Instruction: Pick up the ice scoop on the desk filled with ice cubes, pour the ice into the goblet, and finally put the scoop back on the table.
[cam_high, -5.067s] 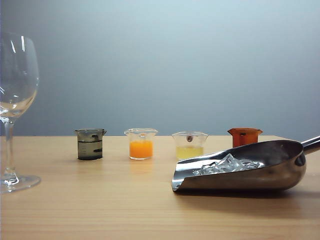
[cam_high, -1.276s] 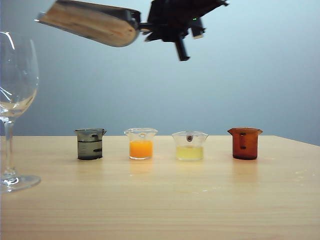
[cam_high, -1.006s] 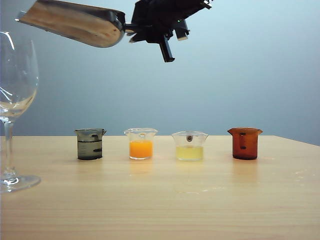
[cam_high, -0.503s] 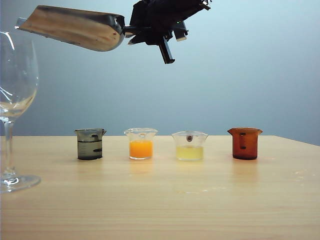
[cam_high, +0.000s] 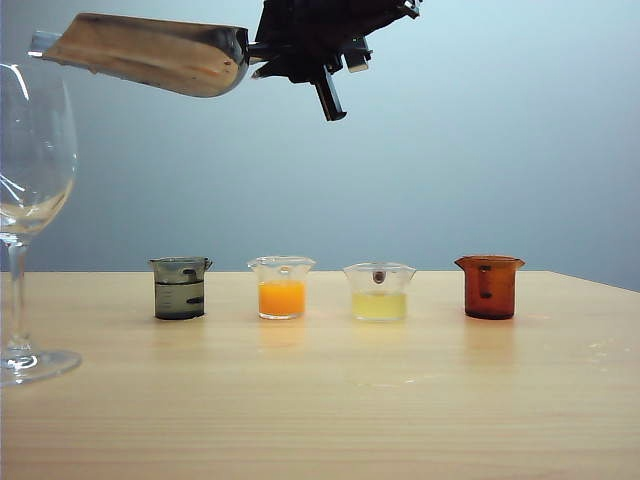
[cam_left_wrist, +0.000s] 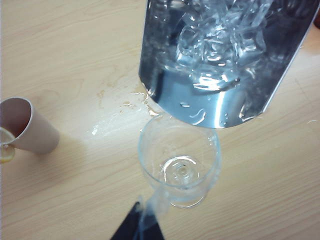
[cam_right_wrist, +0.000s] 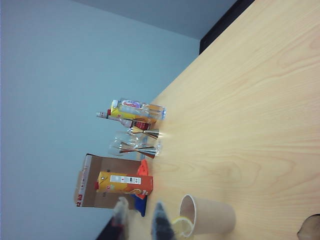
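The ice scoop hangs high at the upper left, its mouth pointing to the left. My right gripper is shut on its handle. Seen by the left wrist camera, the ice scoop holds a cluster of ice cubes, and its lip is just over the rim of the goblet. The goblet stands upright on the table at the left edge, its bowl looking empty. My left gripper is beside the goblet, fingers together and holding nothing. In its own view the right gripper shows only blurred fingertips.
Several small beakers stand in a row at mid-table: dark grey, orange, yellow, brown. A paper cup with a lemon slice lies near the goblet, with spilled water beside it. A juice carton and bottles are further away.
The scoop left the tabletop at the right and was carried up and left to above the goblet. Over the last second it shifted slightly left, then only rolled a little.
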